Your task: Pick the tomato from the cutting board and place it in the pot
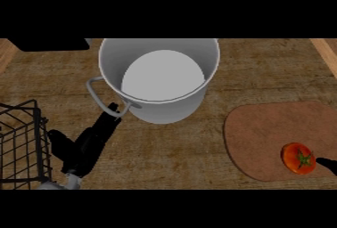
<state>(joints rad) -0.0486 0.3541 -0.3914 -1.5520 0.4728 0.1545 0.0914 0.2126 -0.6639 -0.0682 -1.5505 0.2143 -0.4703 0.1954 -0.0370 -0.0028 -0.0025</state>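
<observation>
You have the tomato [299, 158] lying on the brown cutting board [263, 133], at the lower right of the frame near the board's right end. The robot's right hand [327, 164] only just enters at the right edge, a black tip right beside the tomato; you cannot tell how its fingers stand. The grey pot [197, 104] stands at upper centre, upright, its pale inside bottom showing, well apart from the board. Your left hand [89, 142] sits at lower left with its fingers stretched straight up toward the pot's wire handle [94, 95], the tips at the handle. A black wire basket [23, 142] occupies the left edge, just beside that hand.
</observation>
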